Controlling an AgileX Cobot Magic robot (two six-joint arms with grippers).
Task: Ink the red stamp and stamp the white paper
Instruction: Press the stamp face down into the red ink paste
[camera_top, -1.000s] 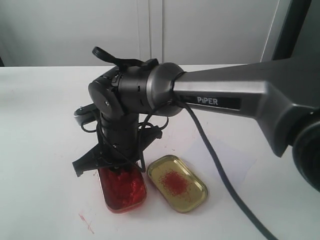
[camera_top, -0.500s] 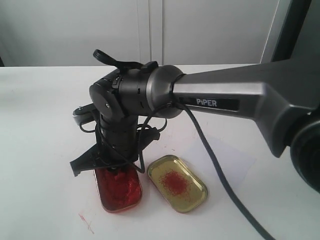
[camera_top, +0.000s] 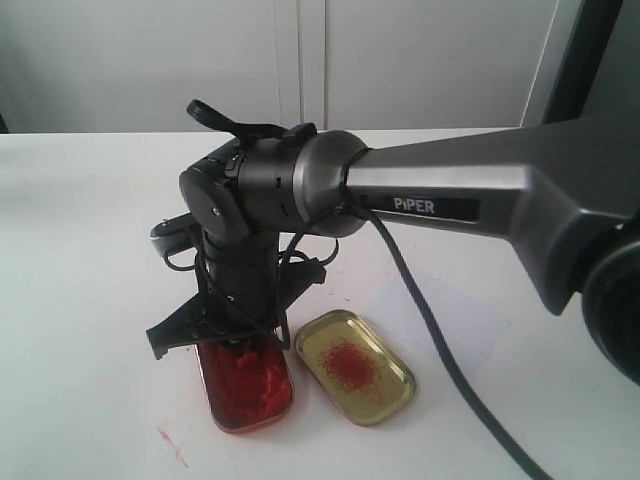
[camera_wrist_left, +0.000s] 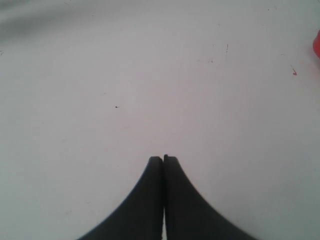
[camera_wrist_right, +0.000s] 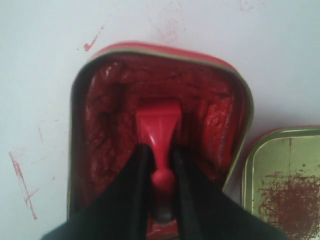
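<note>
My right gripper (camera_wrist_right: 159, 149) is shut on the red stamp (camera_wrist_right: 158, 127), holding its knob handle; the square base points down into the red ink paste of the open tin (camera_wrist_right: 210, 107). From the exterior camera that gripper (camera_top: 232, 335) stands straight over the ink tin (camera_top: 246, 385), and the stamp itself is hidden behind the wrist. The white paper (camera_top: 440, 315) lies flat to the right of the tins, partly under the arm's cable. My left gripper (camera_wrist_left: 163, 159) is shut on nothing above bare white tabletop; it is outside the exterior camera's frame.
The gold tin lid (camera_top: 352, 366) with a red smear lies right beside the ink tin, also seen as the gold tin lid (camera_wrist_right: 285, 182). Red ink streaks (camera_top: 172, 446) mark the table in front of the tin. A black cable (camera_top: 440, 350) hangs from the right arm across the paper.
The ink tin and my right gripper shifted slightly left half a second ago, then came back right. The gripper stays shut on the stamp over the paste.
</note>
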